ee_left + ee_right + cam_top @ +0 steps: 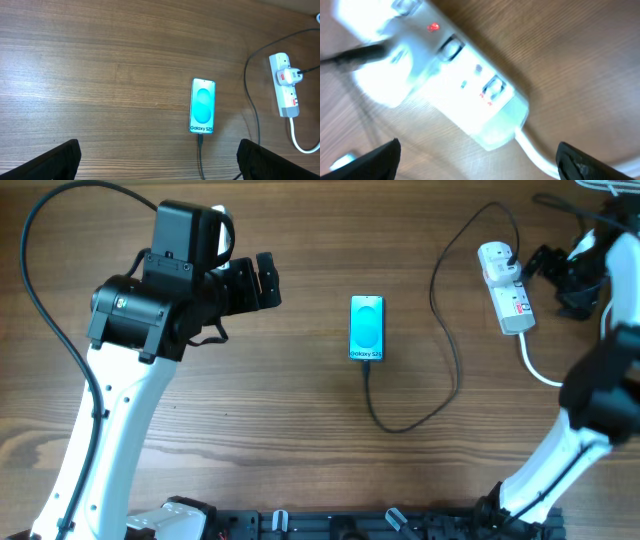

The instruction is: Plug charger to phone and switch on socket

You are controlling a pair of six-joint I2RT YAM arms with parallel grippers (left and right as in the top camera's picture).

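The phone (367, 328) lies flat at the table's middle with its turquoise screen up; it also shows in the left wrist view (202, 105). The thin black charger cable (402, 423) runs from the phone's near end in a loop up to a white adapter on the socket (505, 300). In the right wrist view the socket (445, 85) fills the frame, blurred, with a red light showing. My right gripper (560, 275) is open just right of the socket. My left gripper (262, 280) is open, held above the table left of the phone.
The socket's thick white cord (540, 368) curves off toward my right arm (600, 395). A black rail (380, 525) runs along the front edge. Bare wood lies between the left arm and the phone.
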